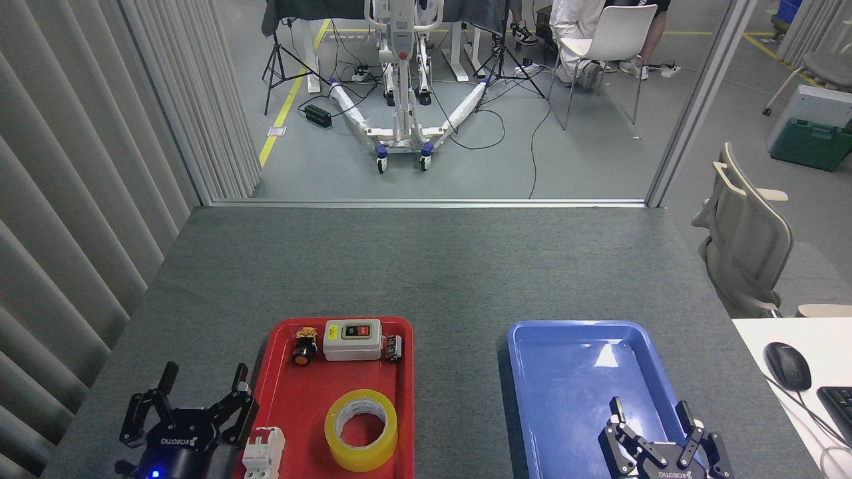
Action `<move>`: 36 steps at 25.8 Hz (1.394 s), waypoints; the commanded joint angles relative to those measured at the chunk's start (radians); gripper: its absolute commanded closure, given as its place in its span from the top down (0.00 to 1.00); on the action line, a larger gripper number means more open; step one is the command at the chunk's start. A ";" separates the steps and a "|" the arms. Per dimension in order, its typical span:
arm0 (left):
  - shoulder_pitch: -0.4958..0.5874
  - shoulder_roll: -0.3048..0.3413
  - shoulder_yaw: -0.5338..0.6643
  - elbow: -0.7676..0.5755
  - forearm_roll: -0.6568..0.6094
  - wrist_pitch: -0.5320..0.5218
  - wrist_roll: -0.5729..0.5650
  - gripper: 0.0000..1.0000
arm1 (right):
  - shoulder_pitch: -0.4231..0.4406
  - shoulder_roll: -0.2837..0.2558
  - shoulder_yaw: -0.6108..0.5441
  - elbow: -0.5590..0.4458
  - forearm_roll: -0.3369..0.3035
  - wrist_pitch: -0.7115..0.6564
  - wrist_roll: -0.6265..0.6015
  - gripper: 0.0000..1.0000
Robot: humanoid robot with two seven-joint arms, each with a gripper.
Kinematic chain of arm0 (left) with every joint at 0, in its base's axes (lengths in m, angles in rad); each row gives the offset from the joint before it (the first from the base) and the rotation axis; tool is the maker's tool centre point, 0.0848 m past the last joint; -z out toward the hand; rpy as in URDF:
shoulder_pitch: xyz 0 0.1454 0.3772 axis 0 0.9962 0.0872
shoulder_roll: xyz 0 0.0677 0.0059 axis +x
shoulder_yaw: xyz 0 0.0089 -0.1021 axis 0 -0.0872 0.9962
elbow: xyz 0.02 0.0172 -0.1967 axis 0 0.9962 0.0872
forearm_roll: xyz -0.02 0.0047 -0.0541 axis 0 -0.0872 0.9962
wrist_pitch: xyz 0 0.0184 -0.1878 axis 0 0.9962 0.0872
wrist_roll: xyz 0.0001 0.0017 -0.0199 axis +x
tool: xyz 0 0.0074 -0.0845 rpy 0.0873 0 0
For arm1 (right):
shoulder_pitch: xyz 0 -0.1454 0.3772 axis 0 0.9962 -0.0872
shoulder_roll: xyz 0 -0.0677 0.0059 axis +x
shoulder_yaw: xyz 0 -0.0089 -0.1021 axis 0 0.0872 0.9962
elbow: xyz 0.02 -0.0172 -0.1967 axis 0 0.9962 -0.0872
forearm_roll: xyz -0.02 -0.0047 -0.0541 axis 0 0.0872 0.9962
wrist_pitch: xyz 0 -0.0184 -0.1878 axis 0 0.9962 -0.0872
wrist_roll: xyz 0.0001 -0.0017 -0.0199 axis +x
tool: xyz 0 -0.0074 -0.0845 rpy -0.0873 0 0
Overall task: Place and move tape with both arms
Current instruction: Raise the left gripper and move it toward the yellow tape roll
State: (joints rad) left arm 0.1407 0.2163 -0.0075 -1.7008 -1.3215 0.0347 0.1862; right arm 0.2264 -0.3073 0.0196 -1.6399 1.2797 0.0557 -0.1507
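Note:
The tape [361,430], a yellow roll with a white core, lies flat in the near part of the red tray [290,402]. My left gripper [204,376] stands open over the table just left of the red tray, a hand's width from the roll, holding nothing. My right gripper [653,410] is open above the near end of the blue tray [562,372], with nothing between its fingers. The blue tray holds nothing.
At the far end of the red tray sit a grey switch box [353,339], a small push-button [304,347] and a small black part [393,347]. A white circuit breaker [263,452] lies at the tray's near left corner. A desk with a mouse [787,365] stands at the right.

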 commanded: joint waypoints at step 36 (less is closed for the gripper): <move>-0.263 -0.043 -0.012 -0.003 0.096 -0.101 -0.992 1.00 | -0.005 -0.012 -0.003 0.012 0.010 -0.054 -0.044 1.00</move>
State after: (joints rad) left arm -0.0812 0.1743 -0.0062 -1.7081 -1.2298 -0.0635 -0.6323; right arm 0.2211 -0.3173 0.0189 -1.6282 1.2885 0.0078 -0.1986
